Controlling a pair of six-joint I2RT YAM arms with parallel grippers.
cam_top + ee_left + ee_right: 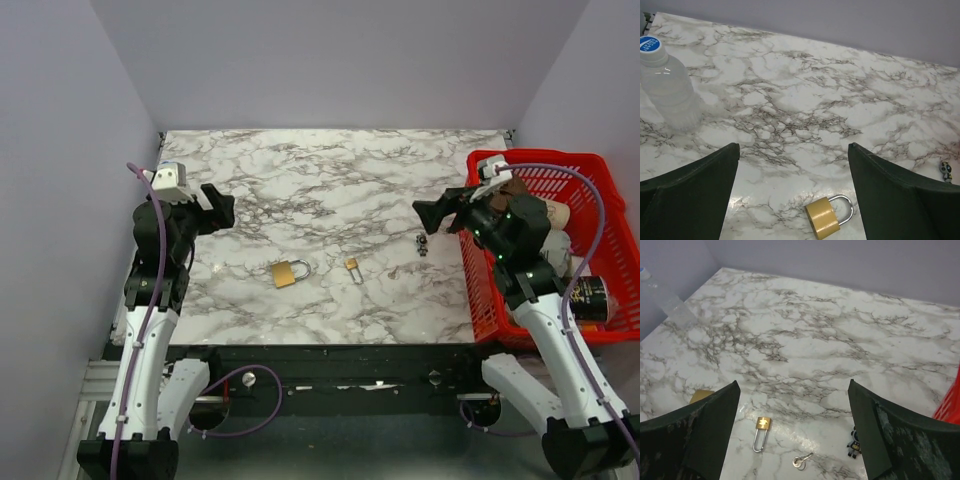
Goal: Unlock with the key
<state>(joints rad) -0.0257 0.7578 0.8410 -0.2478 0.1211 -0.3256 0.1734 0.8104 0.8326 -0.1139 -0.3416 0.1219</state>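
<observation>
Key [800, 461] lies flat on the marble table [350, 180], just beside the open end of the shackle of a small brass padlock [763, 423], in the middle part of the table toward the near edge. In the top view the key is too small for me to find it. A bigger brass padlock [285, 274] lies a little to the left of the small one, apart from it, also flat, with its shackle closed. My left claw [794, 150] hangs above the left side of the table with the fingers wide apart and nothing between them; the bigger padlock shows below it. My right claw [792, 385] hangs above the right side, close to a red basket [540, 155], also spread wide and holding nothing. A small dark toy figure [855, 445] lies on the table to the right of the key. A clear water bottle [670, 90] with a blue cap stands at the far left.
</observation>
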